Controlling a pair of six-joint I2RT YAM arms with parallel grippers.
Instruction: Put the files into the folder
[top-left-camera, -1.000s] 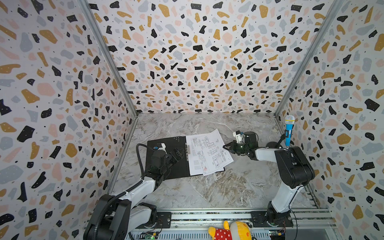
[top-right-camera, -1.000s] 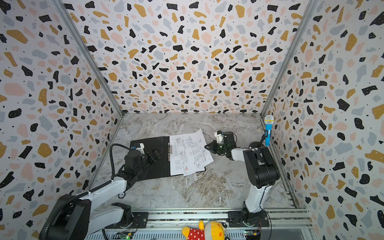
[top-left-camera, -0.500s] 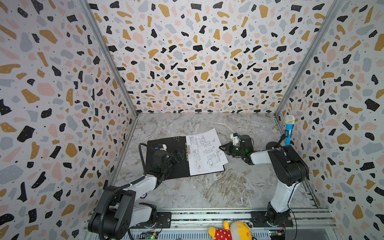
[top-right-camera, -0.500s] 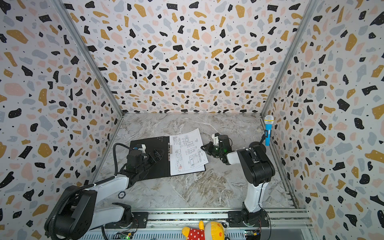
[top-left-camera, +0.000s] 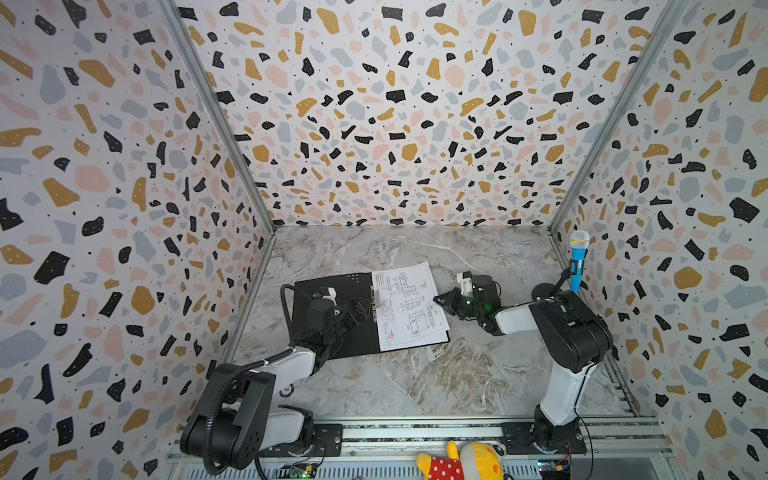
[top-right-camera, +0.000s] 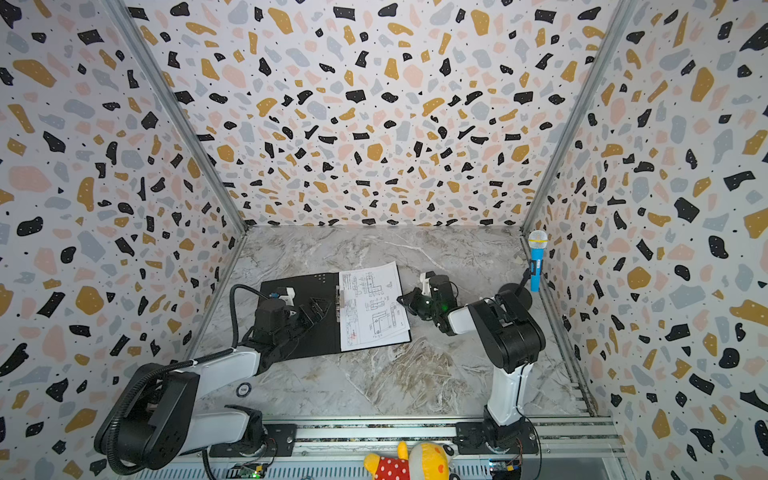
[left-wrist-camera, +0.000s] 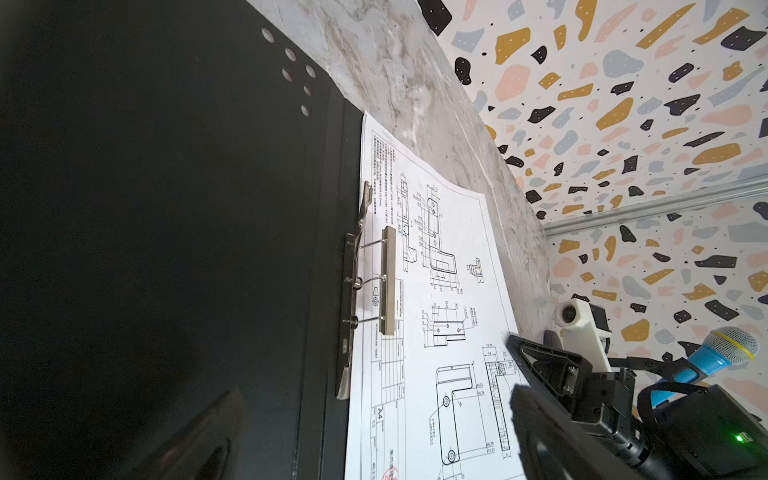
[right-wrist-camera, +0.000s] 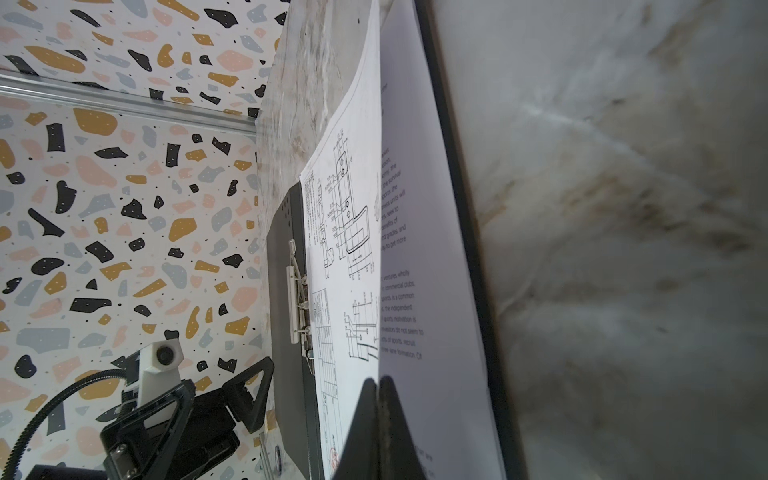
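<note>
Several white files (top-left-camera: 409, 307) atop black folder (top-left-camera: 343, 283).

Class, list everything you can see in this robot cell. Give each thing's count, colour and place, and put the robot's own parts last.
folder: one, black inside, lying open left of centre on the table
files: at least two sheets visible, white, on the folder's right leaf, drawings on top and text beneath
clip: one, silver metal, at the folder's spine
toy microphone: one, blue, upright by the right wall
plush toy: one, yellow and red with white dots, at the near rail
table: one, grey marble pattern
walls: three, terrazzo pattern, around the table
left gripper: one, black, open above the folder's left leaf
right gripper: one, black, shut on the files' right edge
</note>
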